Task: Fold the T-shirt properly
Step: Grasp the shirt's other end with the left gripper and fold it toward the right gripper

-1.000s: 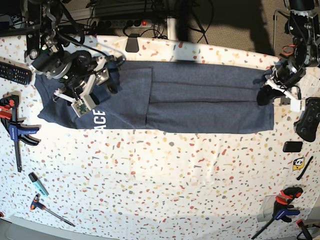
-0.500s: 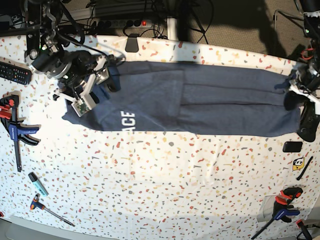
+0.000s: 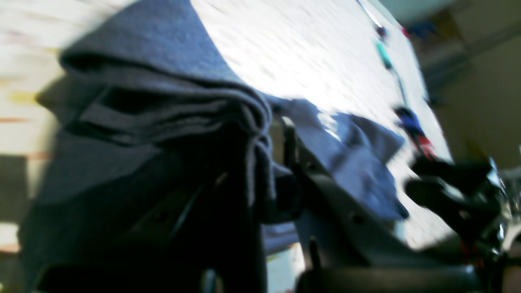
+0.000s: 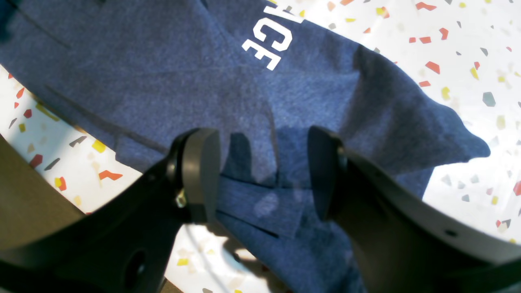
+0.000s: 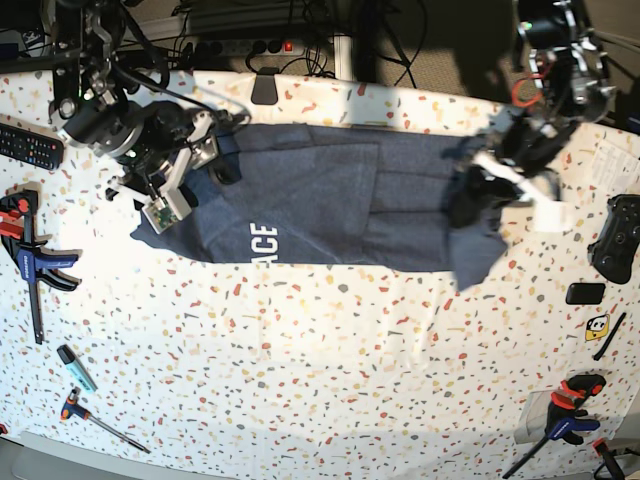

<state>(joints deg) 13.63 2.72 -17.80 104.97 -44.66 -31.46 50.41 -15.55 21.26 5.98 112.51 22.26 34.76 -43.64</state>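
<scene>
Evidently mid-fold: left gripper [image 5: 470, 205] clamps the lifted right end of the T-shirt [image 5: 320, 205] above the terrazzo table [image 5: 330, 380], a corner dangling near. Next (my guess): carry it left over the lettered part, lay it flat. Far left, right gripper [image 4: 260, 171] gapes above the cloth, holding nothing.
</scene>
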